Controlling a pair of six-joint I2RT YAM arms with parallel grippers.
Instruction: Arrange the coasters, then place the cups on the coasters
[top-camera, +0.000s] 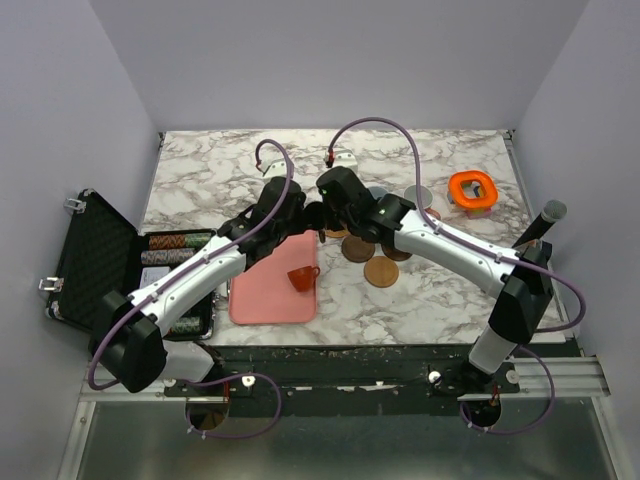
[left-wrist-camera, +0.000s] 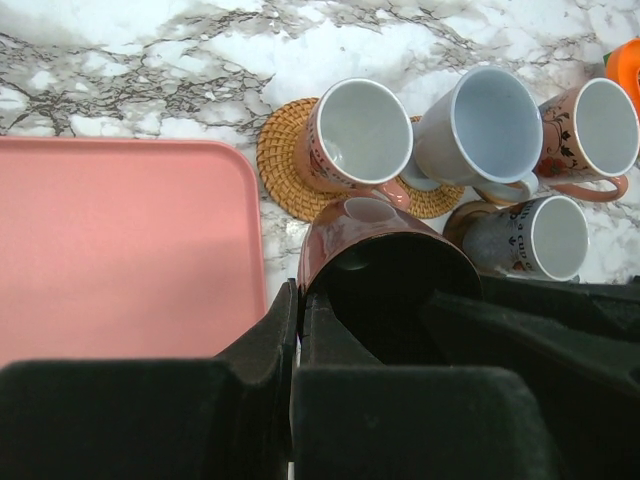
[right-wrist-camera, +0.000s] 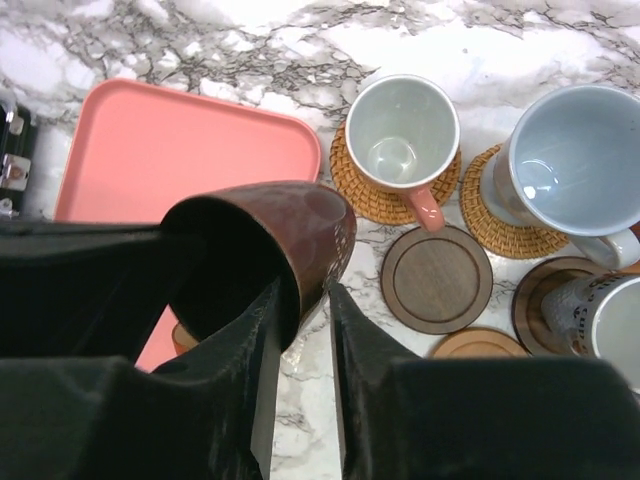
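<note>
A dark brown cup (left-wrist-camera: 350, 240) hangs tilted in the air between both arms, just right of the pink tray (left-wrist-camera: 120, 250). My left gripper (left-wrist-camera: 292, 295) is shut on its rim wall. My right gripper (right-wrist-camera: 308, 295) is closing on the opposite wall of the same dark cup (right-wrist-camera: 310, 225), one finger inside and one outside. Beyond it, a pink cup (right-wrist-camera: 402, 130) and a pale blue cup (right-wrist-camera: 575, 160) stand on woven coasters (right-wrist-camera: 350, 190). A bare dark wooden coaster (right-wrist-camera: 436, 278) lies in front of them. A small orange cup (top-camera: 303, 277) lies on its side on the tray.
A floral cup (left-wrist-camera: 590, 135) and a grey-white cup (left-wrist-camera: 545, 235) stand right of the blue one. More bare coasters (top-camera: 381, 271) lie mid-table. An orange ring-shaped object (top-camera: 472, 190) sits at the back right. An open black case (top-camera: 90, 255) lies off the table's left edge.
</note>
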